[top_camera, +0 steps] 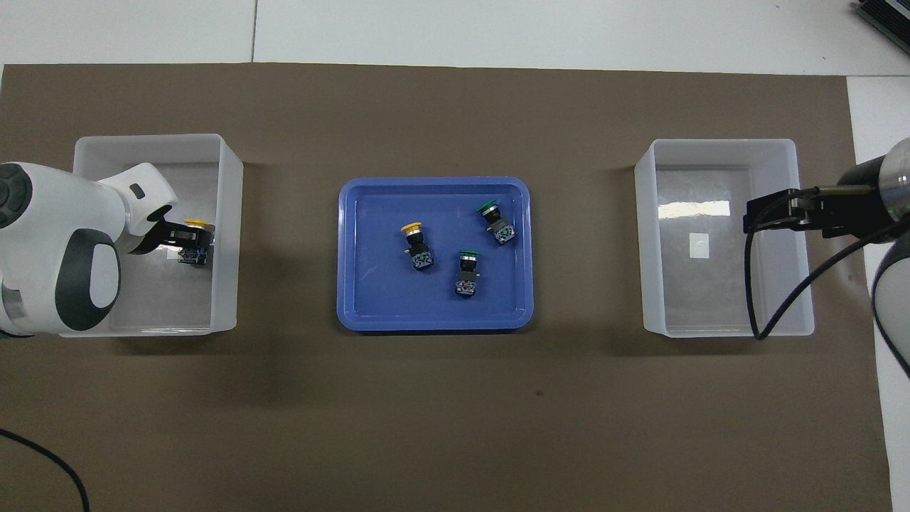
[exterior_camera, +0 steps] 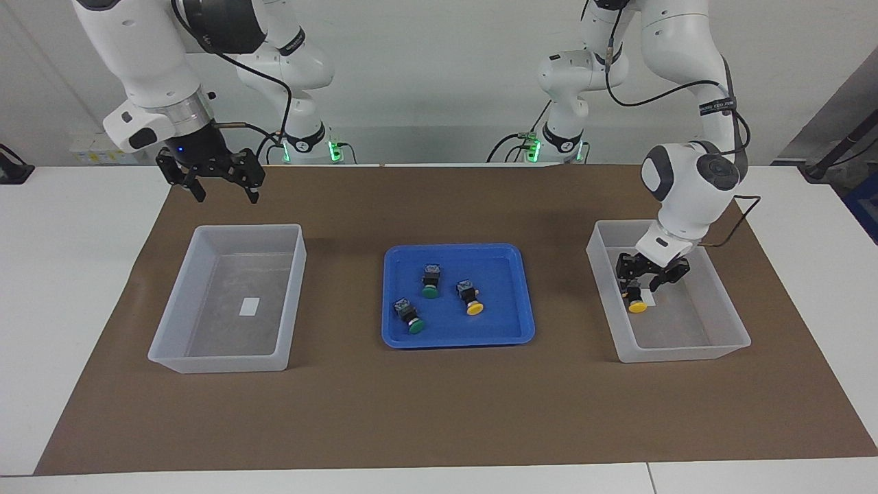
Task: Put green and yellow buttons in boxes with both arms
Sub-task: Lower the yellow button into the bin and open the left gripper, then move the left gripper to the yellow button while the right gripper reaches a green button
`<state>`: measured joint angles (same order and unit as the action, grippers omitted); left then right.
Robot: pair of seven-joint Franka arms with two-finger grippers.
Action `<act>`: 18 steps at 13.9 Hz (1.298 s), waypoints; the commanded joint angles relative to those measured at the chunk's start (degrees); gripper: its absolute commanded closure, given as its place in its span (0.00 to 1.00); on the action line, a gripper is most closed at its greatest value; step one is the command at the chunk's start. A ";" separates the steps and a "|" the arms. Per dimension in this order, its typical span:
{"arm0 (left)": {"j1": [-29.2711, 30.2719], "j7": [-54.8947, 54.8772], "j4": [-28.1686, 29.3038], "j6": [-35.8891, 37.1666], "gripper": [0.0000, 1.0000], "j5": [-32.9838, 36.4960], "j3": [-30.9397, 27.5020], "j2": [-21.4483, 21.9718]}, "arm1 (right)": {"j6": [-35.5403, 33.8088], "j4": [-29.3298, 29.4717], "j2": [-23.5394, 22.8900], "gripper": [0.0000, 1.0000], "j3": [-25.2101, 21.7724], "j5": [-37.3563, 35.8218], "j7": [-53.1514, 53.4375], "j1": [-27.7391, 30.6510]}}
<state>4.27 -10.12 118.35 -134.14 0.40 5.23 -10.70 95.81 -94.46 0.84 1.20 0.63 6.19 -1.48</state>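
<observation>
My left gripper (exterior_camera: 641, 288) is low inside the box (exterior_camera: 679, 350) at the left arm's end, opening to release a yellow button (exterior_camera: 636, 302) just above the white label. The overhead view shows this gripper (top_camera: 186, 242), button (top_camera: 195, 235) and box (top_camera: 227, 235) too. My right gripper (exterior_camera: 225, 194) is open and empty, raised over the mat by the other box (exterior_camera: 226, 357), which holds only its label (top_camera: 700, 245). In the blue tray (exterior_camera: 456, 339) lie two green buttons (exterior_camera: 430, 281) (exterior_camera: 409, 317) and one yellow button (exterior_camera: 470, 298).
The blue tray (top_camera: 434, 323) sits mid-table between the two boxes on a brown mat (exterior_camera: 439, 412). The right arm's black cable (top_camera: 750, 284) hangs over the empty box (top_camera: 725, 146) in the overhead view. White table surface surrounds the mat.
</observation>
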 commanded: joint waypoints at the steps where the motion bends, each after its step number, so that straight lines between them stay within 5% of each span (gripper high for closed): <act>1: 0.12 -0.78 -3.63 2.02 0.29 0.31 0.13 -0.89 | 5.94 -4.93 2.05 0.00 0.38 0.16 0.22 -2.72; 7: -1.54 0.62 -26.93 23.99 0.39 -0.39 0.40 -5.47 | 21.22 -11.09 0.05 0.00 0.38 0.16 0.22 -12.30; 13: -9.53 16.59 -26.95 24.63 0.41 -0.48 0.92 -4.85 | 38.46 -11.19 -10.76 0.00 0.38 1.75 -6.89 -19.07; 18: -15.43 27.94 -19.59 19.28 0.41 -0.48 1.01 -2.31 | 46.55 -12.58 -15.77 0.00 0.39 1.66 -14.26 -19.78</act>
<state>-9.67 14.75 94.26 -111.46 0.10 6.96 -14.99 139.21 -105.96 -13.84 1.75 0.91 -3.51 -21.15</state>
